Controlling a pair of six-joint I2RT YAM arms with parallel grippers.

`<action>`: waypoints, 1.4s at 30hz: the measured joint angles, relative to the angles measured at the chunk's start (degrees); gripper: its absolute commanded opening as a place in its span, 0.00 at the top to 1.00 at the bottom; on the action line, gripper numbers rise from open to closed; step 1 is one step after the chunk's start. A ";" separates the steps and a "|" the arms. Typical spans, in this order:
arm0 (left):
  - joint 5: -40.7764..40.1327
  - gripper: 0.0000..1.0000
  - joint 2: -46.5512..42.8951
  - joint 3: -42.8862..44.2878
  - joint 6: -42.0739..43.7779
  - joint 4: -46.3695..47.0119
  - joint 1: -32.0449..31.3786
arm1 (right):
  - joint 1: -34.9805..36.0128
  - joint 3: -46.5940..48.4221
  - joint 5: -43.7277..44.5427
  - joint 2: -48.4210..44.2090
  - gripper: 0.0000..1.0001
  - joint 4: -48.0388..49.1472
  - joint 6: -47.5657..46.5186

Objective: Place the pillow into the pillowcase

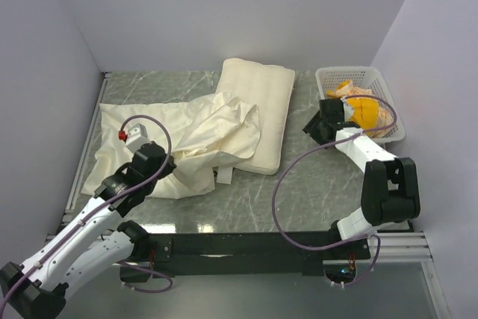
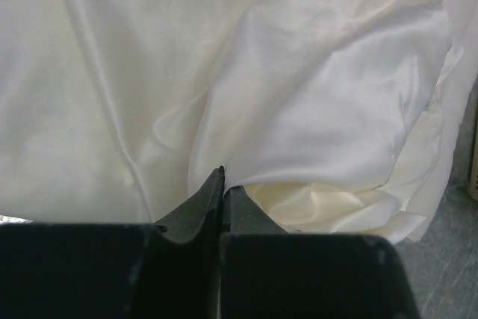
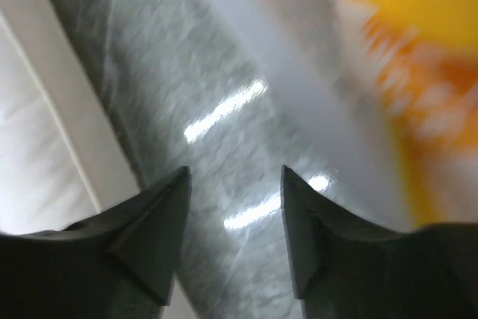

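**Left gripper (image 2: 224,181) pressed shut at a fold of the limp, cream-white fabric pillowcase (image 1: 187,136).**
The case lay crumpled over one side of the plump rectangular cream pillow (image 1: 258,110). On the pillow's other side the right gripper (image 3: 233,173) hung spread and empty. Done well, I reckoned, the pinch should lift a single layer at the opening. I couldn't tell whether any cloth was nipped, or where the mouth lay.

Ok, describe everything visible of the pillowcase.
The pillowcase is thin, cream-white, slightly shiny cloth, limp and heavily wrinkled. It lies crumpled on the left half of the table, with its right part draped over the near left edge of the pillow. The left gripper pinches a fold of it with shut fingers.
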 measured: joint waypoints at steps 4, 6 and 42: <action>-0.07 0.94 -0.66 0.59 1.09 -1.22 2.32 | 4.57 -1.25 -3.67 -2.34 0.04 1.09 -1.66; -0.02 0.94 -0.72 1.75 1.81 -1.84 3.48 | 6.71 -1.07 -6.86 -1.79 0.04 2.71 -2.29; 17.44 0.31 3.67 -6.58 3.52 9.09 18.71 | 15.23 51.87 8.20 4.00 1.00 -30.32 -13.27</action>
